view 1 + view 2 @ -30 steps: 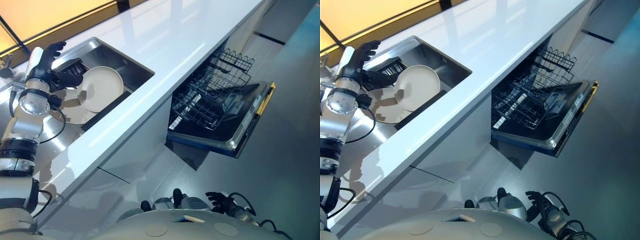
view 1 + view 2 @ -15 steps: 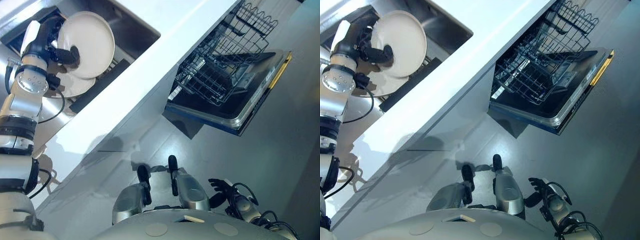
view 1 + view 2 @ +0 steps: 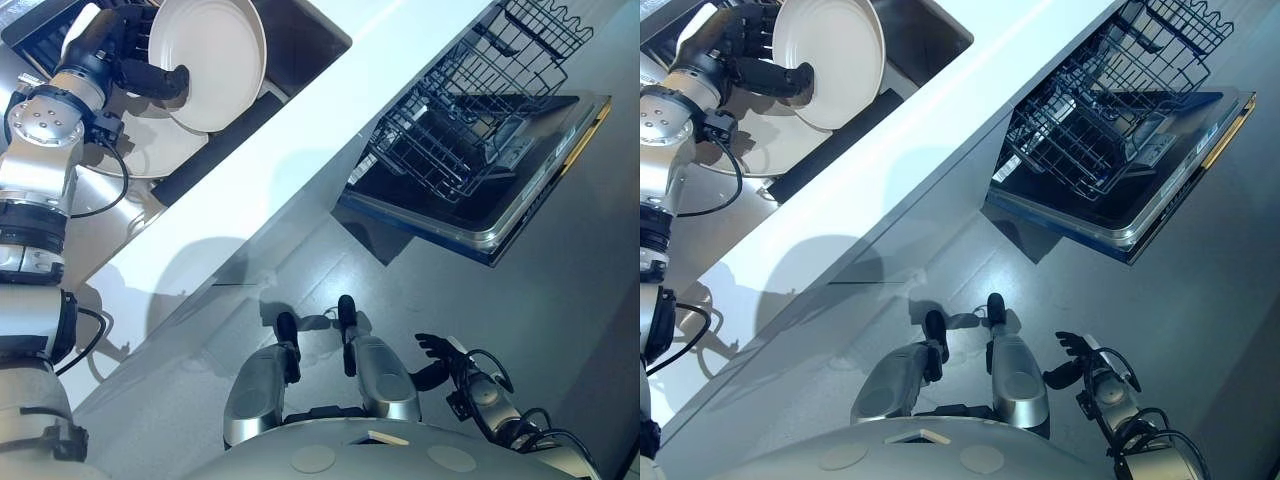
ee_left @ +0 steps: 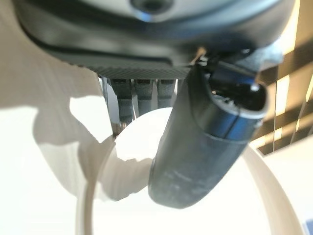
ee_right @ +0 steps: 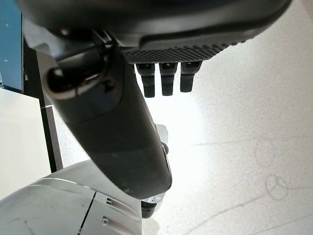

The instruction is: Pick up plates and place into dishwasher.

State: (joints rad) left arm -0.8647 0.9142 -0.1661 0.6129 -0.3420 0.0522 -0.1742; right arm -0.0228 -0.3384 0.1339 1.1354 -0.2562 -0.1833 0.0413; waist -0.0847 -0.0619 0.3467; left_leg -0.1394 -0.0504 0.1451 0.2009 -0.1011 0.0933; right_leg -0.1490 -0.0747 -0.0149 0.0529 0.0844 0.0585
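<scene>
- A round cream plate (image 3: 212, 62) with a raised rim rests tilted in the sink (image 3: 300, 35), its hollow face turned toward the bench (image 3: 300, 130) front. It sits at about 11 o'clock in the head views.
- The left hand (image 3: 125, 55) is closing on it at its 9 o'clock rim, thumb (image 4: 205, 142) across the face and fingers (image 4: 139, 95) behind.
- A second cream plate (image 3: 150, 140) lies flat in the sink below it, at its 7 o'clock, partly shaded.
- The dishwasher (image 3: 480, 150) stands open at 2 o'clock, door (image 3: 500, 215) folded down, with a dark wire rack (image 3: 450, 135) pulled out over it and another wire rack (image 3: 540, 30) above.
</scene>
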